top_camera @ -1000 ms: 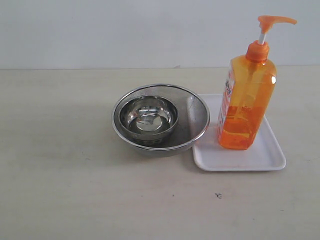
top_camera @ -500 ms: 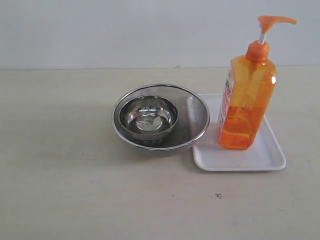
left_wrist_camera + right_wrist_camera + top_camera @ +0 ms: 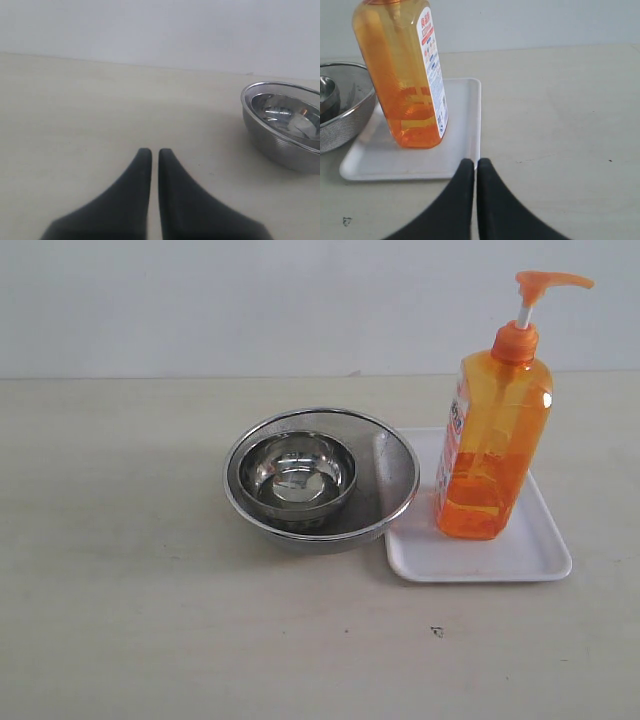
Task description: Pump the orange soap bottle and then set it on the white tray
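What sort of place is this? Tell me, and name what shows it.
Probably a staged test bench with a dishwashing setup, not a real kitchen: a pale table against a blank wall, holding an orange soap bottle on a white tray and a steel bowl nested in a mesh strainer.

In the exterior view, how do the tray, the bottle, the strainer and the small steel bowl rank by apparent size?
1. The strainer and the tray look about alike in spread. The tray is partly covered, so I do not rank them.
2. The bottle is tallest but narrower.
3. The bowl, inside the strainer, is smallest.
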